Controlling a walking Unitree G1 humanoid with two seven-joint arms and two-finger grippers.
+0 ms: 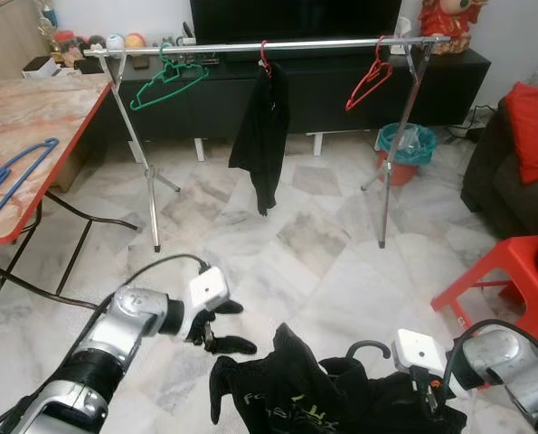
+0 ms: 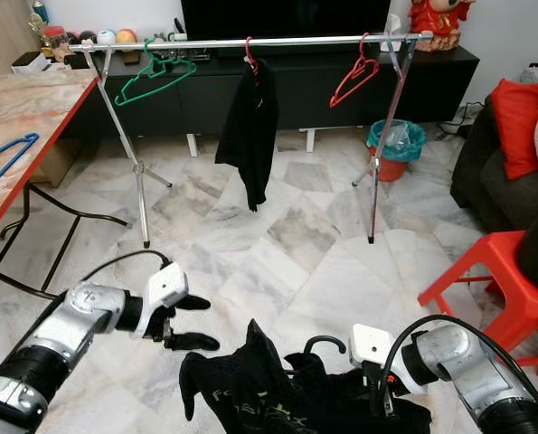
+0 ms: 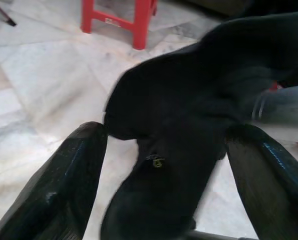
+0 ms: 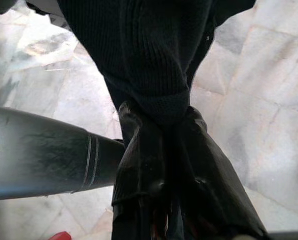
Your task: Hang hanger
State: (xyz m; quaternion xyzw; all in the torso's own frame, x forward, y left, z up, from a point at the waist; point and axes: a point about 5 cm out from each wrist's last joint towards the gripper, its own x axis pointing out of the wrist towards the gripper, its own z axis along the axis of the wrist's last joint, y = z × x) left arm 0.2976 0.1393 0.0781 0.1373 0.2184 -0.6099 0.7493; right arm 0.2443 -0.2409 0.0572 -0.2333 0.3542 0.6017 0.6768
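A black garment (image 1: pixel 314 393) on a hanger with a black hook (image 1: pixel 368 347) hangs low in front of me. My right gripper (image 1: pixel 429 398) is shut on the garment's cloth (image 4: pixel 149 75) beside the hook. To the garment's left, my left gripper (image 1: pixel 232 326) is open with the cloth (image 3: pixel 189 115) just ahead of its spread fingers (image 3: pixel 63 190). Across the room stands a silver clothes rail (image 1: pixel 278 44). It carries a green hanger (image 1: pixel 165 81), a black garment (image 1: pixel 261 127) on a red hanger, and a bare red hanger (image 1: pixel 368 81).
A marble-topped table (image 1: pixel 33 117) with a red edge stands at the left, with a blue hanger (image 1: pixel 11 181) on it. A red stool (image 1: pixel 513 280) is at the right, below a dark sofa with a red cushion (image 1: pixel 533 117). A teal-lined bin (image 1: pixel 404 149) sits behind the rack's right leg.
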